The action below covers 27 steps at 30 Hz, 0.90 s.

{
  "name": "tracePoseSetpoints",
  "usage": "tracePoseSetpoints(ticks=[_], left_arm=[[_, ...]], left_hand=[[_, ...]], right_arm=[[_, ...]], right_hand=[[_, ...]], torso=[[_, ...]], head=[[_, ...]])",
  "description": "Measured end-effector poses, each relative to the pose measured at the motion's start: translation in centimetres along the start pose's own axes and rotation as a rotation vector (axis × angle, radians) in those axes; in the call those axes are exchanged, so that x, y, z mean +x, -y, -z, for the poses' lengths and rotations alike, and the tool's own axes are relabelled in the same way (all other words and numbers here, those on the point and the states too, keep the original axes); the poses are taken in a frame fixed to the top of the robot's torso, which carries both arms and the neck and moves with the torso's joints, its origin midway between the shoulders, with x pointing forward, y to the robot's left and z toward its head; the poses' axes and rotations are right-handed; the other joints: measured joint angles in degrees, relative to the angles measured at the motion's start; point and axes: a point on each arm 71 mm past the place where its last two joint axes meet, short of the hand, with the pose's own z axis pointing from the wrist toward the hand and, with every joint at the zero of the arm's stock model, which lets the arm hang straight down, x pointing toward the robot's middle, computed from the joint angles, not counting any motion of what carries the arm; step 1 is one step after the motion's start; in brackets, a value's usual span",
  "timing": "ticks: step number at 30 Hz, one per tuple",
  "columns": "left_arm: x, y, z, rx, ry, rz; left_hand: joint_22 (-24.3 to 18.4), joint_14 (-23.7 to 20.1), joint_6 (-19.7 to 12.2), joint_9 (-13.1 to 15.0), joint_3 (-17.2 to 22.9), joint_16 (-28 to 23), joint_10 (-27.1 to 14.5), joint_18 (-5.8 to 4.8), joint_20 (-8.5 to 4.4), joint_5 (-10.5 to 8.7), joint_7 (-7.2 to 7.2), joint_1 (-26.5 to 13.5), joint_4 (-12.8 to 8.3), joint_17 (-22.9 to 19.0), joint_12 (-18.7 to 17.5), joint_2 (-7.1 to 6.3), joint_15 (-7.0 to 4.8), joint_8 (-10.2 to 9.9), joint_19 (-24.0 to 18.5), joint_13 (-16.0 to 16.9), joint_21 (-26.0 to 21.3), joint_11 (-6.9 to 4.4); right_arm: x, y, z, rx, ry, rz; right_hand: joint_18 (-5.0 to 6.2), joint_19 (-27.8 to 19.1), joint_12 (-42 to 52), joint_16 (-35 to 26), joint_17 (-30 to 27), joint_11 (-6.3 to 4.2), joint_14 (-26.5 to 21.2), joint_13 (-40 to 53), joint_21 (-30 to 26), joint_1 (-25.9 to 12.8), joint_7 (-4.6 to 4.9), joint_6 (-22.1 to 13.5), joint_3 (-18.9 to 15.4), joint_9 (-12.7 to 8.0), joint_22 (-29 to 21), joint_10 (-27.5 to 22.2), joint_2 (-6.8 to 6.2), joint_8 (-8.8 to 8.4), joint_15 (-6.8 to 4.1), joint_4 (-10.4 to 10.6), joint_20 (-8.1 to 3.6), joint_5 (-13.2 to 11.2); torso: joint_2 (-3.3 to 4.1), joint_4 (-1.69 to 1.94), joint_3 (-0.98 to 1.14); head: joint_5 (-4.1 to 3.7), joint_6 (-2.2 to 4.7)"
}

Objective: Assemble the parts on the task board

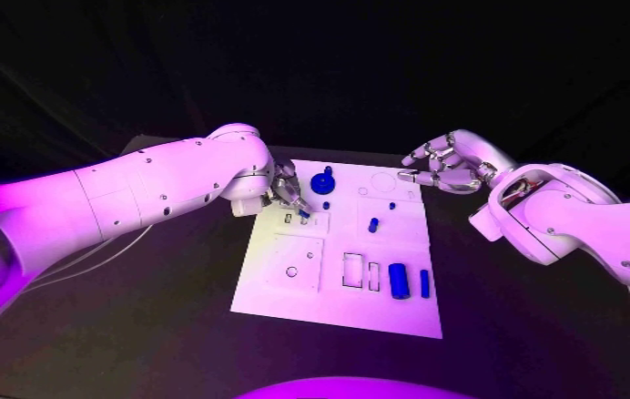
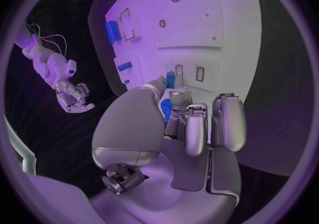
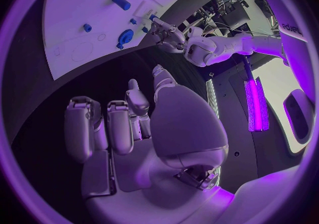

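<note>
the small blue part [image 1: 303, 212] is pinched at the fingertips of the left hand [image 1: 279, 189], held just over the far left portion of the task board [image 1: 282, 290], beside a pair of small rectangular slots [image 1: 297, 219]. in the left wrist view the part [image 2: 170, 80] sits between thumb and finger, its tip close to the slots [image 2: 189, 72]; whether it already touches the board is hard to tell from here. just beside that hand stands a round blue knobbed part [image 1: 323, 182], and further toward the middle lie a small blue dot [image 1: 326, 205] and a short blue peg [image 1: 373, 226]. near the board's front edge a larger blue cylinder [image 1: 398, 281] and a slim blue bar [image 1: 424, 281] rest next to open rectangular cutouts [image 1: 354, 270].

the right hand [image 1: 444, 166] hovers off the board's far right corner, fingers curled in, grasping nothing.

the risk, as i judge it: the pinch is light and the part small, so a slight tilt on the way down could jam it on the slot's rim or twist it out of the fingers. the hand's knuckles are also close to the knobbed part and could nudge it.
</note>
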Motion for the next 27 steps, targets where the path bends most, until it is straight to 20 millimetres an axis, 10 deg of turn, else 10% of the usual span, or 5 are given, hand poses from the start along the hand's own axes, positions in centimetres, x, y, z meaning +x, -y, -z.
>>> tracePoseSetpoints(ticks=[27], left_arm=[[0.32,-0.34,-0.59,-0.016,0.000,-0.032]], left_hand=[[0.1,0.0,0.2,0.3,2.0,0.0,0.2,0.00,0.00,-0.20,-0.19,-1.4,-1.1,0.0,0.0,-1.42,0.00,0.0,0.0,-0.2,0.0,-0.18]], right_arm=[[0.11,0.02,-0.02,0.001,-0.004,-0.001]], right_hand=[[0.00,0.0,0.0,0.0,0.0,0.00,0.0,0.0,0.0,0.0,0.00,0.0,0.0,0.0,0.0,0.0,0.00,0.00,0.00,0.0,0.00,0.0]], torso=[[0.01,-0.06,0.07]], head=[[0.09,-0.66]])
